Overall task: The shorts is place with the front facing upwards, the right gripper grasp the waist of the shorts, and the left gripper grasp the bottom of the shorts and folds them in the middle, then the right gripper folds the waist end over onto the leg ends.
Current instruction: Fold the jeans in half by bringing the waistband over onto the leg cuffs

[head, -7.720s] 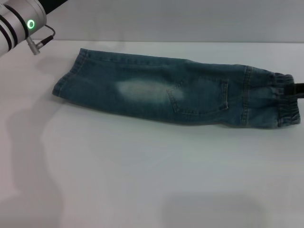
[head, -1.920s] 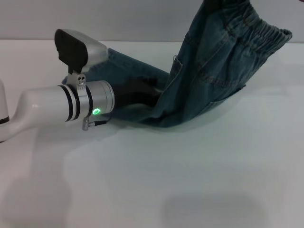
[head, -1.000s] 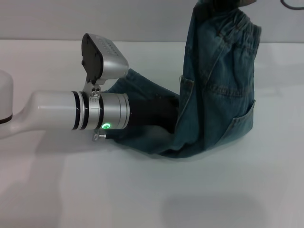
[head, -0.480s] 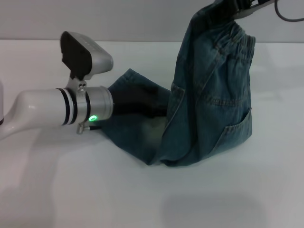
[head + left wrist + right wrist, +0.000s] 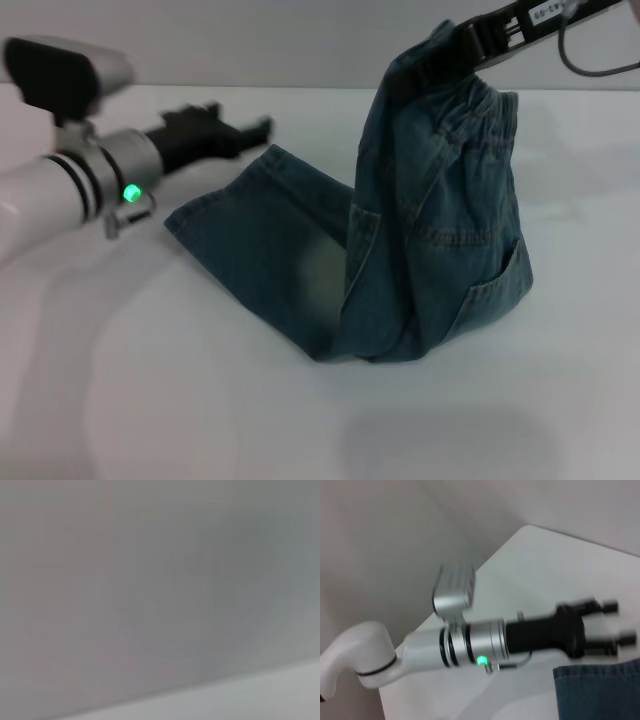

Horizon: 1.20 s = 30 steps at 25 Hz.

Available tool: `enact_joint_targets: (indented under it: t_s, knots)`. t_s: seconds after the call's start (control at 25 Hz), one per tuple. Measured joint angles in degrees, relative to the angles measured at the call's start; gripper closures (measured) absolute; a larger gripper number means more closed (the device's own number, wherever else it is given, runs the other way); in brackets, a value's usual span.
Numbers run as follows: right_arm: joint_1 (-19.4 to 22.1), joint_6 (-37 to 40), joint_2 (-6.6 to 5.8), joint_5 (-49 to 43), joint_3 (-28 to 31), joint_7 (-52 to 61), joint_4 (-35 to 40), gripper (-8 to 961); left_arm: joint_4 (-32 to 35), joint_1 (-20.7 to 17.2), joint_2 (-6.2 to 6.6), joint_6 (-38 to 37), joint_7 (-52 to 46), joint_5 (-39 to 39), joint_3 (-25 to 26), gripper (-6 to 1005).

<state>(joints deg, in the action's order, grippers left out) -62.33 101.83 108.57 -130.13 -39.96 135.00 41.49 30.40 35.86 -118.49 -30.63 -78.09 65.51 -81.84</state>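
Denim shorts (image 5: 420, 240) hang bent from the clamped right pincer (image 5: 470, 45); left pincer (image 5: 245, 130) apart.

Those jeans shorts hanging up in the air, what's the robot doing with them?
It is folding them. The right gripper holds the elastic waist of the shorts up above the white table, while the leg ends lie flat on it. The left gripper hovers open beside those leg ends, holding nothing. The waist has not yet been laid down over the legs.
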Motion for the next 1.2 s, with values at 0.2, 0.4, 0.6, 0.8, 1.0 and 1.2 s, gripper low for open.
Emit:
enact_joint_targets:
  t_s: [0.2, 0.4, 0.6, 0.8, 1.0, 1.2]
  knots:
    - [-0.47, -2.06, 1.67, 0.42, -1.12, -2.20, 0.30, 933, 2.73, -1.79, 0.06, 0.68, 2.06, -1.92, 8.23, 169]
    - [-1.36, -7.16, 4.34, 0.57, -3.50, -6.10, 0.46, 934, 2.23, -1.88, 0.00, -0.96, 6.32, -5.87, 10.38, 169]
    - [-2.03, -13.07, 6.39, 0.57, -8.61, -9.40, 0.77, 932, 1.68, -1.94, -0.12, -1.44, 9.57, -9.20, 10.08, 169]
    - [-3.24, -17.07, 8.20, 0.57, -11.29, -12.13, 0.46, 930, 0.09, -1.94, -0.24, -2.11, 13.97, -15.65, 10.31, 169]
    - [-4.19, -19.30, 9.06, 0.57, -12.92, -13.38, 0.37, 928, -1.31, -2.65, 0.04, -4.74, 20.75, -23.42, 10.54, 169]
    - [-5.85, -21.32, 9.41, 0.57, -13.83, -13.73, -0.80, 925, -1.56, -3.30, 0.09, -7.12, 25.03, -26.48, 11.57, 170]
